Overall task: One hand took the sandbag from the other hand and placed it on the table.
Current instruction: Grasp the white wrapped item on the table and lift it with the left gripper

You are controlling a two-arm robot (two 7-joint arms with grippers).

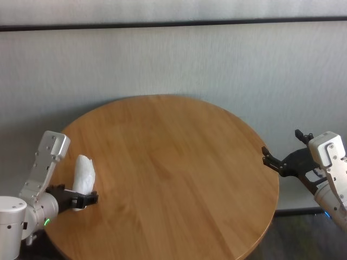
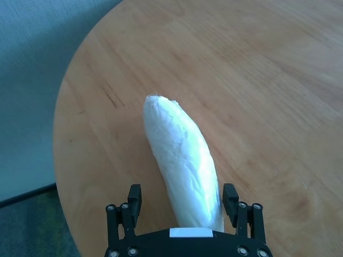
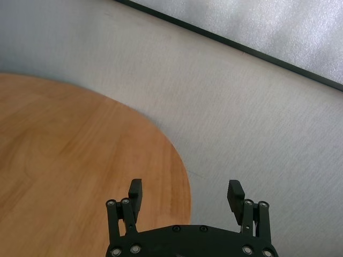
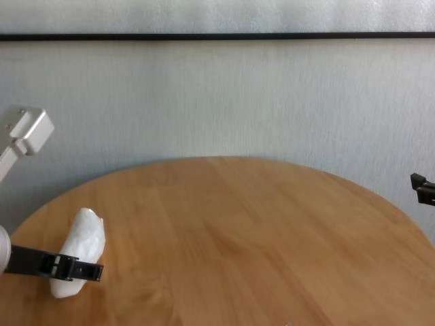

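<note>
The sandbag (image 1: 84,174) (image 2: 182,160) (image 4: 81,258), a white oblong pouch, lies on the round wooden table (image 1: 179,162) (image 2: 257,80) (image 4: 258,238) near its left edge. My left gripper (image 1: 89,199) (image 2: 182,195) (image 4: 88,270), the hand with the green light, is open and low over the table. One black finger stands on each side of the bag's near end. My right gripper (image 1: 281,142) (image 3: 185,190), with a blue light on its wrist, is open and holds nothing. It hangs just past the table's right edge (image 3: 182,176).
A pale grey wall (image 1: 179,59) with a dark horizontal strip runs behind the table. Bare wood stretches between the bag and the table's right rim. Dark floor shows below the left edge (image 2: 27,225).
</note>
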